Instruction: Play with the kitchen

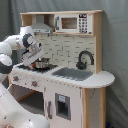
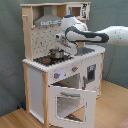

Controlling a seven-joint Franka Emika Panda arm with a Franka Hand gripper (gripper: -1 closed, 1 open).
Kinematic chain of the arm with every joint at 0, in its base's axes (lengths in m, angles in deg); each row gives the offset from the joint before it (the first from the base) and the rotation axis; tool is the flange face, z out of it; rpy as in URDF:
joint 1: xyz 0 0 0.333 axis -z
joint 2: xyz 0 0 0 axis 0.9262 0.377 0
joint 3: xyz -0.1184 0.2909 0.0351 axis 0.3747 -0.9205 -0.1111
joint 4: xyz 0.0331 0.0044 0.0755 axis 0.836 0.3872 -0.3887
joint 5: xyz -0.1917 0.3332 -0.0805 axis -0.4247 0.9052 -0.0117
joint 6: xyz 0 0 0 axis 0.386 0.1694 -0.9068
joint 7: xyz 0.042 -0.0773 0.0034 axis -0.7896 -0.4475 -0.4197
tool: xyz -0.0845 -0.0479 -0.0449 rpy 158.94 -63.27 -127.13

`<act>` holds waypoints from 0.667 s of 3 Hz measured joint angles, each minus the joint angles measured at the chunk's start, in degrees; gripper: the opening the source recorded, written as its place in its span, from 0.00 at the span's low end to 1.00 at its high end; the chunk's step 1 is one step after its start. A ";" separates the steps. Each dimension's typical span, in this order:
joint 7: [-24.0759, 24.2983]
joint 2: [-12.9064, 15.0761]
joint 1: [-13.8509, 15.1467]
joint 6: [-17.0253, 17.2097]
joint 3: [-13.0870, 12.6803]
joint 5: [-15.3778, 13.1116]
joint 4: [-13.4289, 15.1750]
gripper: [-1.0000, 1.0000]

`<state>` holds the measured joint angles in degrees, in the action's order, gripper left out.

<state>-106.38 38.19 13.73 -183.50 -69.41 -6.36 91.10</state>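
One arm's gripper [image 2: 64, 49], finger state unclear, just above pot [image 2: 56, 53] on kitchen [image 2: 37, 82] stovetop, oven door [image 2: 67, 103] open

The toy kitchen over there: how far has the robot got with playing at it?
Done so far: the white and light-wood toy kitchen's oven door hangs open in the second exterior view. In hand: the white arm's gripper is over the small metal pot on the black stovetop, though whether it grips the pot isn't visible. Left: the grey sink and black faucet look untouched.
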 joint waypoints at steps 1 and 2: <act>0.02 0.01 3.53 1.79 -3.21 0.89 -3.34 1.00; -1.16 0.03 7.59 4.58 -4.85 0.94 -6.04 1.00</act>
<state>-107.55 38.22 21.32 -178.92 -74.26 -5.43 85.06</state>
